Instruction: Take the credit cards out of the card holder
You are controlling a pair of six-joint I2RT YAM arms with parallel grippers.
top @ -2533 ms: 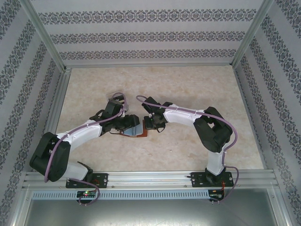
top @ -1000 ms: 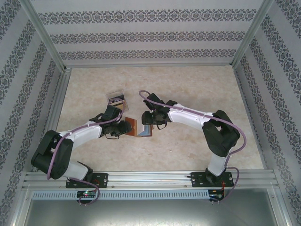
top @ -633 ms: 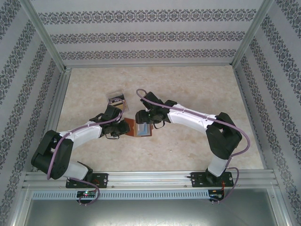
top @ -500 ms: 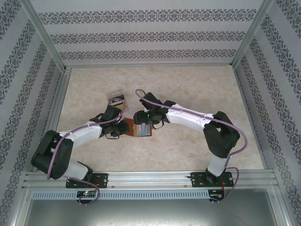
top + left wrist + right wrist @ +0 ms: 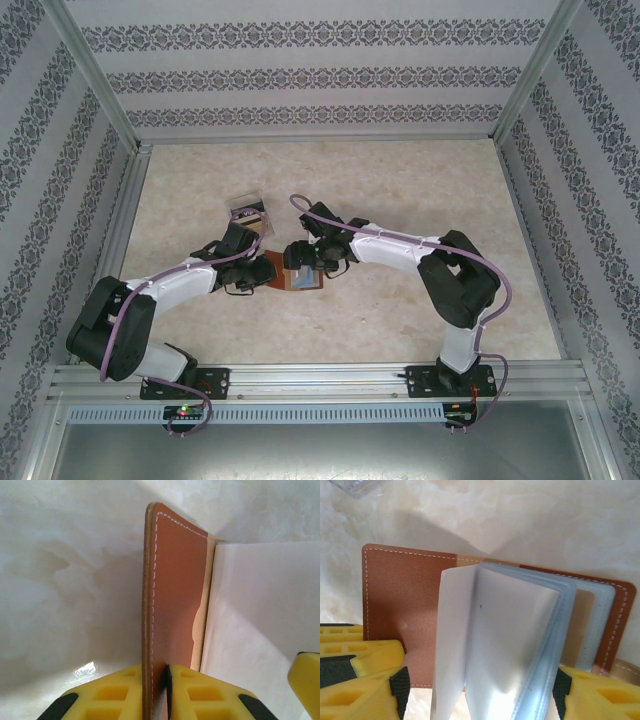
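The left gripper [image 5: 155, 682] has its jaws pinched almost closed on the edge of one brown cover of the card holder [image 5: 175, 595]. The leather, with its line of white stitching, stands upright between the two yellow fingers [image 5: 112, 695].

The right gripper [image 5: 480, 692] has its jaws spread wide, one on each side of the pale blue-grey leaves [image 5: 515, 630] that fan up from the middle of the card holder. In its wrist view, the jaw on the right sits against the outermost leaves. The jaw on the left is clear of them, in front of the brown cover that the left gripper holds. These jaws clamp nothing.

Seen from above, the card holder lies open near the middle of the bench [image 5: 400, 180], between the two grippers. Its leaves are glossy and pale, and I cannot tell whether any cards sit inside them.

A clear plastic box [image 5: 247, 210] with dark contents stands on the bench just beyond the left gripper, apart from the card holder.
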